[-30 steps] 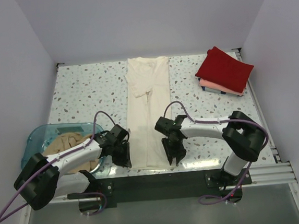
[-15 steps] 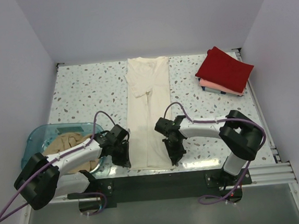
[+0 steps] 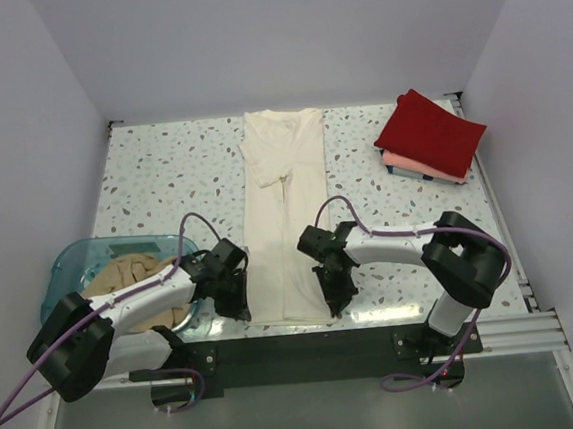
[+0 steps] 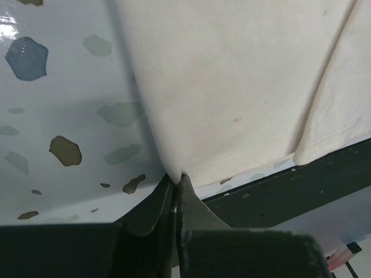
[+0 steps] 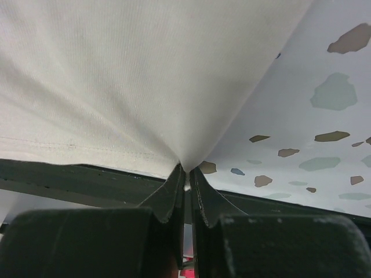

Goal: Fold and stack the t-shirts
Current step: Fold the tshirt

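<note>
The left gripper [image 3: 238,307] and right gripper [image 3: 332,301] each clench a near hem corner of the cream-white t-shirt [image 3: 285,215], which lies lengthwise down the table [image 3: 163,175]; the halving fold probably calls for an even lift toward its far end.

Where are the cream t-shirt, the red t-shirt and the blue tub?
cream t-shirt [image 3: 285,215], top external view, middle of cloth.
red t-shirt [image 3: 430,132], top external view, folded top face.
blue tub [image 3: 62,266], top external view, far left rim.
</note>
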Available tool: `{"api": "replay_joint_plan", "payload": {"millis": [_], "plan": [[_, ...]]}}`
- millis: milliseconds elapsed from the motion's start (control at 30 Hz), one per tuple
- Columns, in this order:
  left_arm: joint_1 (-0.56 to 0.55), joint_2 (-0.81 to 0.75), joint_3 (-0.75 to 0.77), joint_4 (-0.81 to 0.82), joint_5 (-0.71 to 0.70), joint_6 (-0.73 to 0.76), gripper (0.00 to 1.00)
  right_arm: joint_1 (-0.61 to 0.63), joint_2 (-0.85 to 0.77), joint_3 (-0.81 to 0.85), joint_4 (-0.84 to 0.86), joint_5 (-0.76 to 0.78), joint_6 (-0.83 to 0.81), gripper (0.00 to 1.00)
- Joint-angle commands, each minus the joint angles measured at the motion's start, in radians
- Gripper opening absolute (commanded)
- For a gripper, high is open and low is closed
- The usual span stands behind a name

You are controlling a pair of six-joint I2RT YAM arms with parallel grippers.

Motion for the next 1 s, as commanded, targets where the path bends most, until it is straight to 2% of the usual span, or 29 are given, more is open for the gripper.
{"api": "replay_joint_plan", "payload": {"millis": [0, 300, 600, 767, 967], "plan": [[-0.008, -0.03, -0.016, -0.046, -0.058, -0.003, 0.0, 0.002, -0.022, -0.02, -0.057, 0.036, -0.014, 0.0], [-0.008, -0.231, -0.056, -0.08, -0.04, -0.061, 0.0, 0.0, -0.075, -0.025, -0.068, 0.015, -0.02, 0.0], [-0.008, -0.307, -0.082, -0.115, 0.0, -0.095, 0.0, 0.002, -0.124, -0.035, -0.076, -0.024, -0.015, 0.0], [-0.01, -0.398, -0.019, -0.187, -0.006, -0.123, 0.0, 0.002, -0.188, -0.026, -0.132, -0.016, 0.002, 0.0], [-0.008, -0.388, 0.119, -0.261, -0.079, -0.133, 0.0, 0.002, -0.286, 0.075, -0.246, 0.059, 0.054, 0.0]]}}
